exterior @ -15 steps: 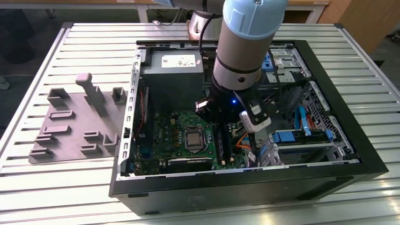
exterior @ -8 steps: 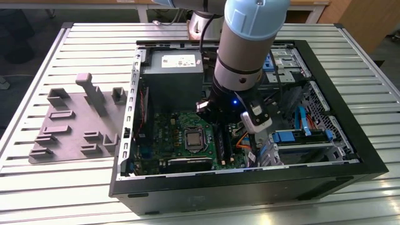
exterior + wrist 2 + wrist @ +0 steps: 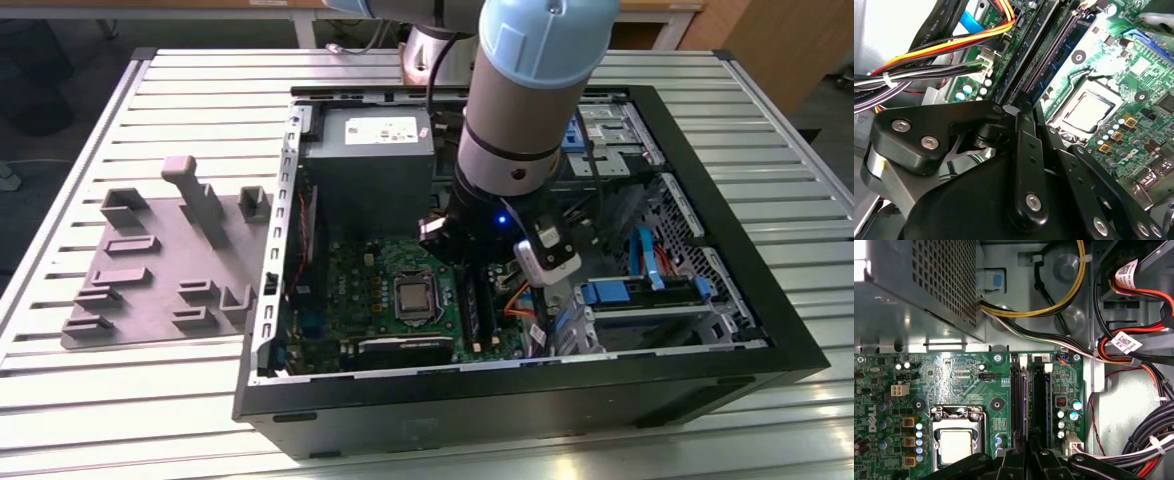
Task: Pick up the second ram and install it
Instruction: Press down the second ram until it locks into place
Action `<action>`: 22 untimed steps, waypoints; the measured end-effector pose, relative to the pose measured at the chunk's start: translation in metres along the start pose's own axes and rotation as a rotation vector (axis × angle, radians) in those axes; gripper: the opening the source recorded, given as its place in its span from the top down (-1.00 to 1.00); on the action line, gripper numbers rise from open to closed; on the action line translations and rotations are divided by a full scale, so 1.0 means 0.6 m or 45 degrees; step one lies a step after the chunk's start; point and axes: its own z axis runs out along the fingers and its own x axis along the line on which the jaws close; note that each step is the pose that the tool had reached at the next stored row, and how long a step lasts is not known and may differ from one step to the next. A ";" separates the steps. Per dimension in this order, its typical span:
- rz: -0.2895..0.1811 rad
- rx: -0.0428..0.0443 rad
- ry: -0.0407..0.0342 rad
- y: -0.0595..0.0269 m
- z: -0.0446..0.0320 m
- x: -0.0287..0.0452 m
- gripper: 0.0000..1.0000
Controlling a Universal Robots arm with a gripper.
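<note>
My gripper [image 3: 1026, 106] is low inside the open computer case [image 3: 534, 400], over the green motherboard [image 3: 387, 275] beside the processor socket [image 3: 956, 445]. The second ram [image 3: 1050, 74], a thin blue-green board, stands on edge in a long black slot, and one end runs in between my black fingers [image 3: 1026, 150]. The fingers stand close together, shut on that end. In the first wrist view two long memory slots [image 3: 1016, 390] lie side by side just ahead of my gripper [image 3: 1029, 456]. The arm [image 3: 527, 120] comes down from above in the exterior view.
The grey power supply [image 3: 367, 160] sits close behind the slots. Bundles of coloured and black cables [image 3: 1134, 340] crowd the side away from the processor. Blue drive brackets [image 3: 641, 290] fill the exterior view's right of the case. A grey fixture plate [image 3: 160, 260] lies outside it.
</note>
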 end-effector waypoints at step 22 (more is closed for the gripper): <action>-0.012 -0.001 0.0003 0.000 -0.006 0.001 0.72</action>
